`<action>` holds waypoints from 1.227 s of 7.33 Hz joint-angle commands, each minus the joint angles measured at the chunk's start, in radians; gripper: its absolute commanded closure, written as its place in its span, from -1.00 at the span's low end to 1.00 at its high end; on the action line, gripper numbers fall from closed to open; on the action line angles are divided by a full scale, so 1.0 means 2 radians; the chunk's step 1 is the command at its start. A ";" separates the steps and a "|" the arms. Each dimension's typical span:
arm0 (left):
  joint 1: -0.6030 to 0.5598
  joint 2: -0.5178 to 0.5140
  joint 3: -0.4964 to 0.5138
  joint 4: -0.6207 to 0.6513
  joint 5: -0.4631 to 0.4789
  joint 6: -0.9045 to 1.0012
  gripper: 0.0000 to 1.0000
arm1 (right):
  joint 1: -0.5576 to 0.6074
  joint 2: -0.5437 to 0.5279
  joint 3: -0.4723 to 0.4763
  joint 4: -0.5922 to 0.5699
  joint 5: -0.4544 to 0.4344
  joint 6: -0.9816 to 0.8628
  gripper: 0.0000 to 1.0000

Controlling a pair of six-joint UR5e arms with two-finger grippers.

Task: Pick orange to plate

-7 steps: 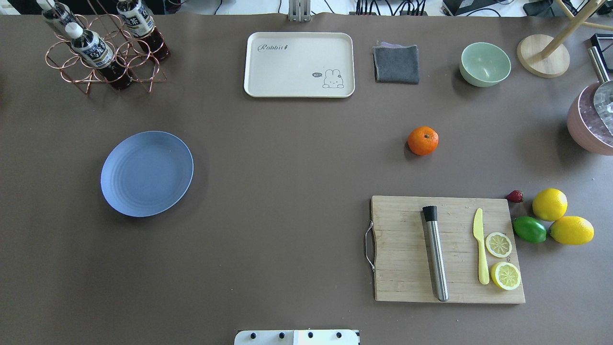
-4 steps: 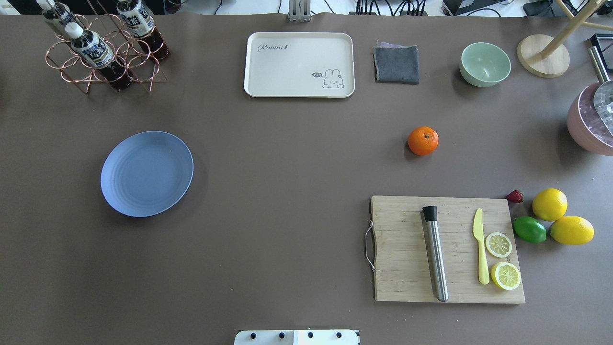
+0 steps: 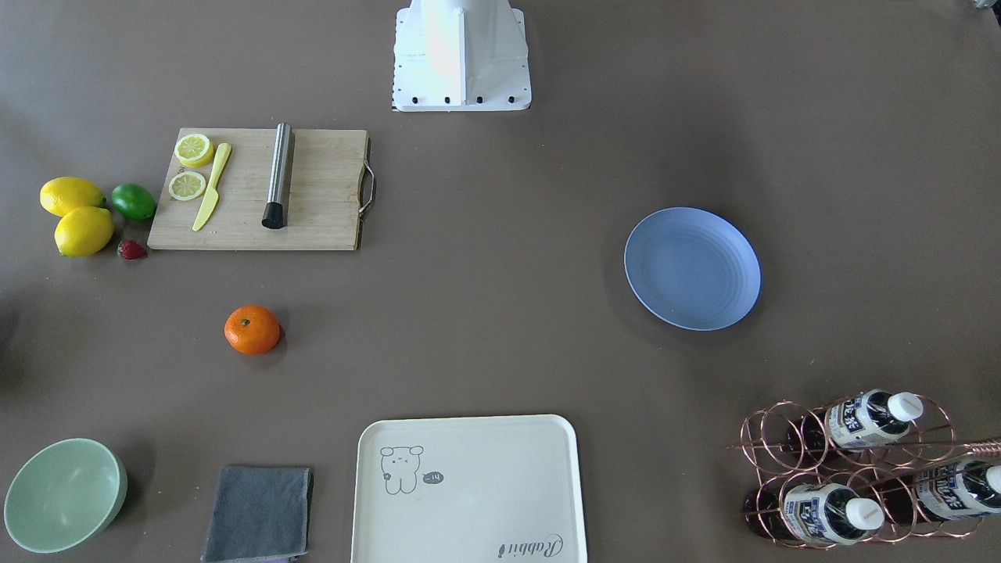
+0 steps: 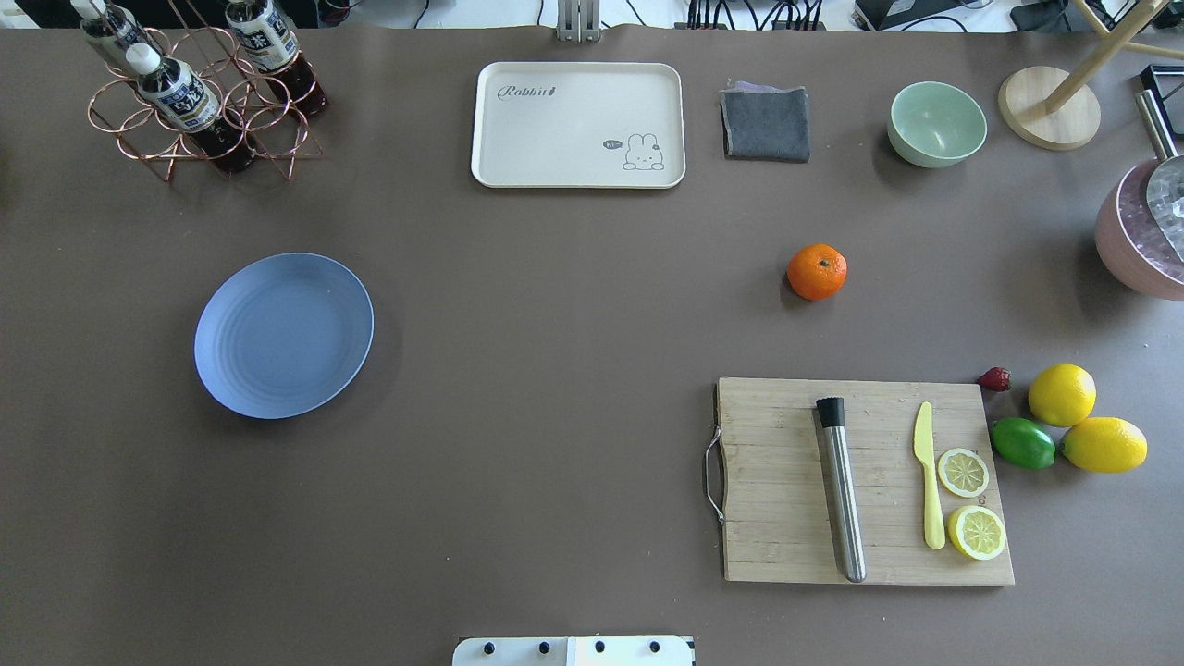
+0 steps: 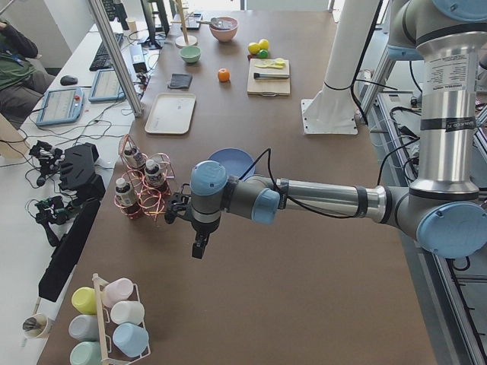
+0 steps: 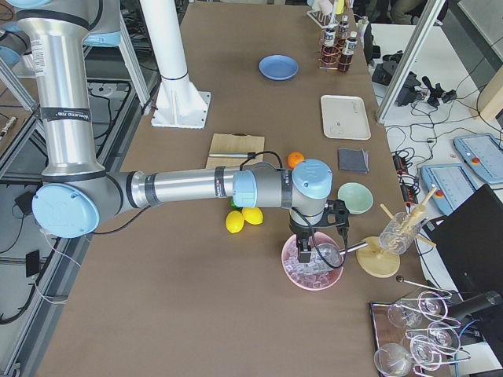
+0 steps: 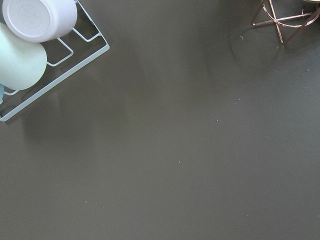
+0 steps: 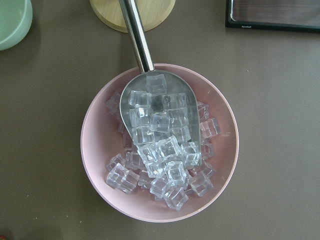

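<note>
The orange (image 4: 817,271) rests on the brown table, right of centre and beyond the cutting board; the front-facing view also shows the orange (image 3: 252,329). The blue plate (image 4: 283,335) lies far off on the left with nothing on it. Neither gripper reaches the overhead or front-facing views. In the left side view my left gripper (image 5: 198,247) hangs over bare table near the bottle rack, short of the plate (image 5: 232,161). My right gripper (image 6: 305,250) hovers over a pink bowl of ice, away from the orange (image 6: 295,159). I cannot tell whether either is open or shut.
A cutting board (image 4: 786,546) carries a steel muddler, a yellow knife and lemon slices. Two lemons (image 4: 1062,395), a lime and a strawberry sit to its right. At the back are a cream tray (image 4: 578,125), grey cloth, mint bowl (image 4: 936,123) and bottle rack (image 4: 199,102).
</note>
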 commanded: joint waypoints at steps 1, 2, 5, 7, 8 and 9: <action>0.000 -0.001 -0.003 0.001 -0.001 -0.001 -0.96 | 0.000 0.000 0.001 0.000 -0.001 0.001 -1.00; 0.001 -0.004 0.001 0.001 -0.001 -0.001 -0.96 | 0.000 0.001 0.001 0.000 -0.001 0.001 -1.00; 0.000 0.003 -0.003 -0.003 -0.005 0.000 -0.96 | 0.000 0.000 0.001 0.000 0.001 0.000 -1.00; 0.000 0.002 -0.007 -0.003 -0.007 0.001 -0.96 | 0.000 0.000 0.000 0.001 -0.001 -0.001 -1.00; 0.000 0.002 -0.005 -0.004 -0.042 0.003 -0.96 | 0.000 -0.001 0.000 0.001 -0.001 0.000 -1.00; 0.000 0.002 -0.009 -0.004 -0.055 0.000 -0.96 | 0.000 0.000 -0.001 0.001 -0.001 -0.001 -1.00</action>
